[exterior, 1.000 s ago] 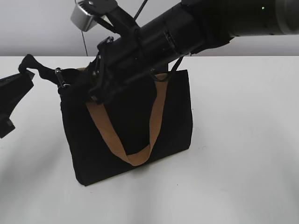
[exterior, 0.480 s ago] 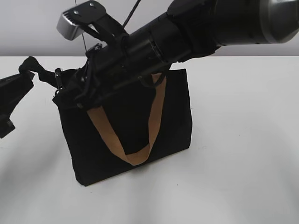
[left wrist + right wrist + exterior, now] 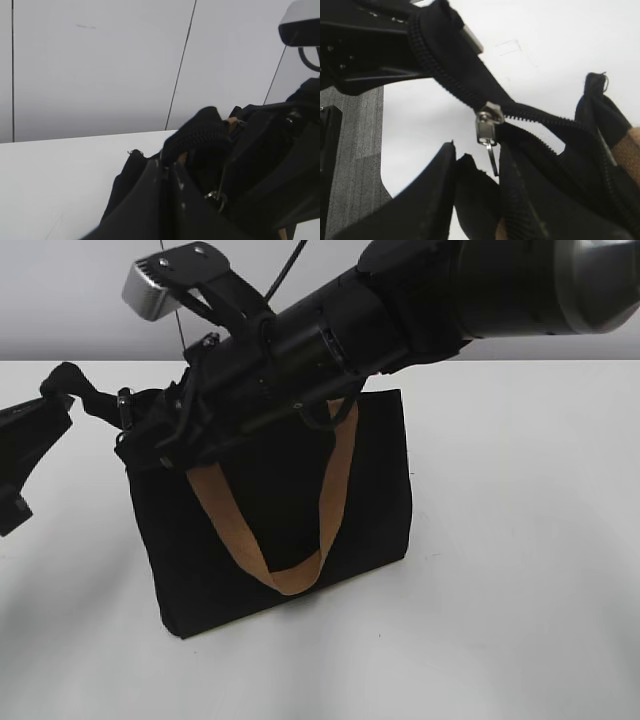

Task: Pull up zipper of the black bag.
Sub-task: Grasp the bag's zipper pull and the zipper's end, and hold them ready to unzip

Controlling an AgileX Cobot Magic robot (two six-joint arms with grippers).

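Jaws: right gripper (image 3: 477, 170) parted w/ zipper (image 3: 487, 127) tab hanging between, unclamped; left gripper (image 3: 167, 172) pinches black bag (image 3: 280, 510) end; zip part-closed, pull it right, imo.

R arm (image 3: 330, 330) over black bag (image 3: 280, 540) top

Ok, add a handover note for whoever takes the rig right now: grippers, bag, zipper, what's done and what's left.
Left gripper: shut on the zip tail at the bag's left end, holding it out taut.
Right gripper: reaching across the bag top, fingers either side of the zipper's hanging pull tab; grip unclear.
Bag: upright on the table.
Zipper: near the left end; teeth to its right look parted.
Left: confirm the grip, run the zip rightward, away from the tail, release both.
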